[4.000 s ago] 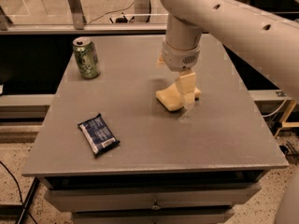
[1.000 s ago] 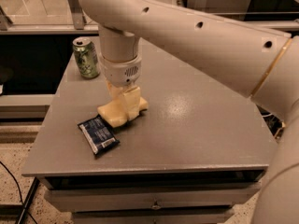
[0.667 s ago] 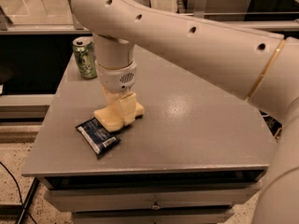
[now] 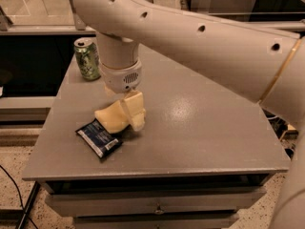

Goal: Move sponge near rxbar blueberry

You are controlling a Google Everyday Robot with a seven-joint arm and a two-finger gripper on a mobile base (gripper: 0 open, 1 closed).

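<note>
Yellow sponge [image 4: 110, 119] loose at open claw [image 4: 131, 113], low near surface [image 4: 214, 128] toward front-left corner, just beside blue bar [image 4: 98, 137]; can [image 4: 87, 58] at back-left corner

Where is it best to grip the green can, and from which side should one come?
Probably around its middle, coming level from its right: the green can stands upright with round walls, and the arm is on that side. The gripper is nearer the table's front, open at the sponge.
</note>
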